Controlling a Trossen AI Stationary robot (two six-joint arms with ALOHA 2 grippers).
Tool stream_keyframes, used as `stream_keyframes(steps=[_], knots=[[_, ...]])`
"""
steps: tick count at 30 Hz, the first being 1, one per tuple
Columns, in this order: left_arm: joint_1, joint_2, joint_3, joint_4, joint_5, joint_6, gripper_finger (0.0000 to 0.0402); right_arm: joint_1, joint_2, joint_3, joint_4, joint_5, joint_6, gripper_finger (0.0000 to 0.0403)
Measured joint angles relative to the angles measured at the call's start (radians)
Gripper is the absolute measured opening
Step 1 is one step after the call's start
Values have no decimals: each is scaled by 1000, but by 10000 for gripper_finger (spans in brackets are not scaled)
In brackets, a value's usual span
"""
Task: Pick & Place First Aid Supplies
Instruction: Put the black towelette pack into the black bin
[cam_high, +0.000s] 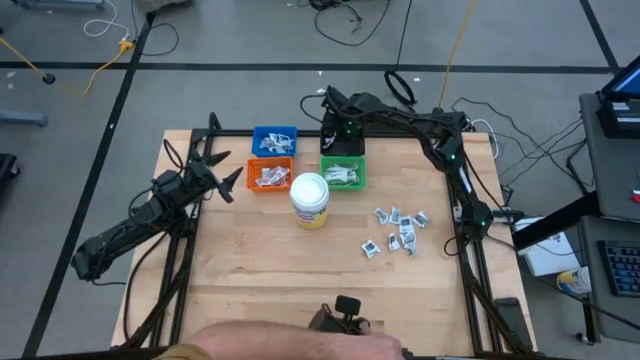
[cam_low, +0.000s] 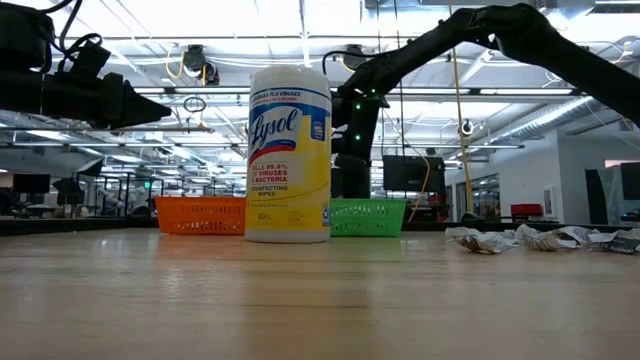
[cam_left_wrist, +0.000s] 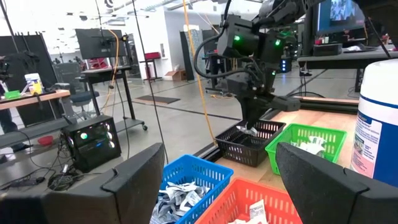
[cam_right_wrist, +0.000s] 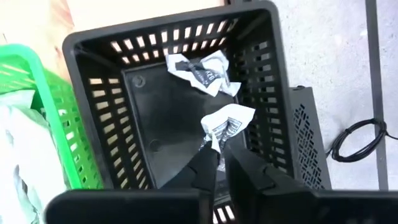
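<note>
My right gripper (cam_right_wrist: 219, 155) hangs over the black bin (cam_right_wrist: 99, 99) at the table's far edge, shut on a crumpled white-and-grey packet (cam_right_wrist: 229, 119). A second packet (cam_right_wrist: 200, 70) lies on the bin's floor. Several more packets (cam_high: 400, 230) lie loose on the table right of the jar, and they show in the low view as a low heap (cam_low: 540, 238). Others sit in the blue bin (cam_high: 274, 140), the orange bin (cam_high: 270, 176) and the green bin (cam_high: 343, 174). My left gripper (cam_high: 228, 180) waits open, in the air left of the orange bin. My right gripper pinches the packet by its lower corner (cam_right_wrist: 214, 143) between its two fingertips, coming from above and pointing down into the black bin. The packet stands up from the fingertips, inside the bin's walls; I cannot tell whether it touches the floor.
A white-lidded wipes jar (cam_high: 310, 200) with a yellow label stands mid-table, just near of the orange and green bins. A small camera mount (cam_high: 346, 308) sits at the near edge, where part of a person (cam_high: 290, 345) shows. The wood between the jar and the near edge is bare.
</note>
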Motion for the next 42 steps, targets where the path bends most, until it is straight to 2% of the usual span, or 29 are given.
stream_keyframes(steps=[3, 10, 14, 18, 21, 34, 42], knots=[[0, 0, 0, 0, 0, 0, 310, 0, 0, 0, -3, 0, 5, 63], [0, 0, 0, 0, 0, 0, 310, 1, -15, -1, -54, -1, 39, 181], [0, 0, 0, 0, 0, 0, 310, 4, -57, -1, -82, -36, 8, 215], [0, 0, 0, 0, 0, 0, 310, 30, -107, -13, -124, -53, 11, 221], [0, 0, 0, 0, 1, 0, 310, 72, -163, -73, -130, -54, 48, 221], [0, 0, 0, 0, 1, 0, 310, 365, -545, -585, 17, -49, 292, 222], [0, 0, 0, 0, 1, 0, 310, 562, -689, -826, 148, 0, 476, 222]])
